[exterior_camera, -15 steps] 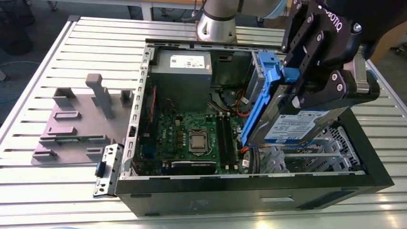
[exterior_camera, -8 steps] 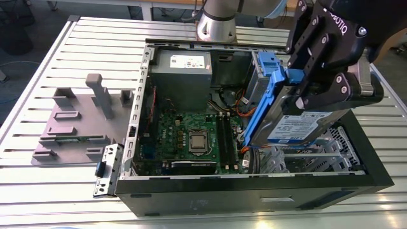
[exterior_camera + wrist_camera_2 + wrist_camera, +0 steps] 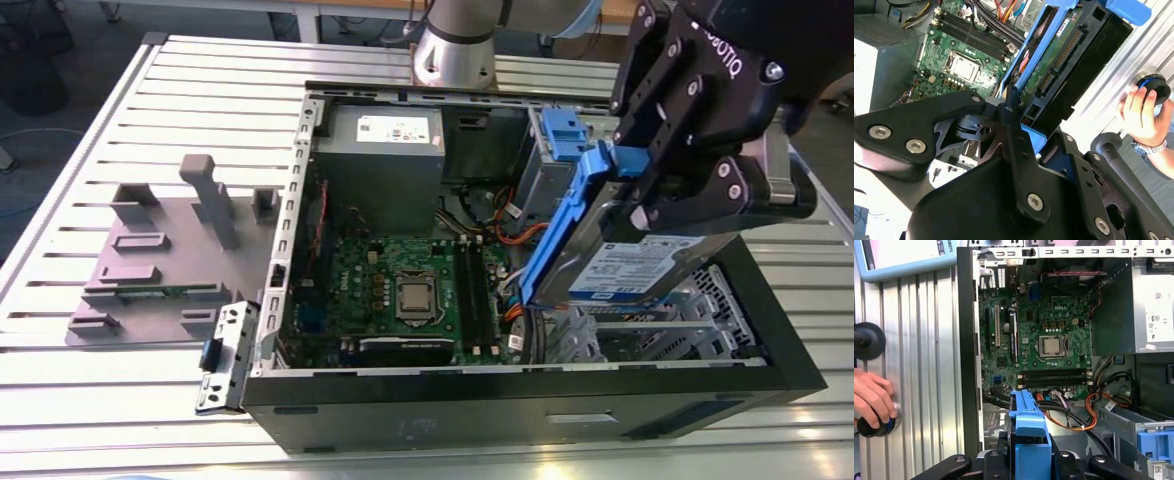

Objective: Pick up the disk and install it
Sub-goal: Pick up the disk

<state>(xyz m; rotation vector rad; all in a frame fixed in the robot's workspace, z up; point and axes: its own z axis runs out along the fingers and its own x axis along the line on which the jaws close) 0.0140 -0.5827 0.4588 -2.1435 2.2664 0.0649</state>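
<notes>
Exterior view, end effector: the gripper point(image 3: 657, 205), toward the exterior view's upper right, is clenched on the upper end of the disk point(image 3: 638, 268).
Exterior view, disk: it is steeply tilted with its label showing and a blue rail point(image 3: 558, 235) along its edge. It hangs over the drive cage point(image 3: 667, 325) of the open computer case point(image 3: 534, 405) and is not seated.
Second wrist view: the disk's point(image 3: 1054, 65) green circuit-board side shows, with the motherboard point(image 3: 961, 57) beyond. A person's hand point(image 3: 1144, 115) rests on a knob point(image 3: 1152, 90) outside the case.
First wrist view: the disk's blue rail end point(image 3: 1029, 435) stands between the jaws. Orange and black cables point(image 3: 1064, 416) run just beyond it.
Risk, snagging: with the disk this tilted, a rail may catch the cage edge or drag the cables.
Risk, grip: the hold is on one end only, so a knock could twist the disk loose.
Risk, bystander: the hand is close to the arm's working space.
</notes>
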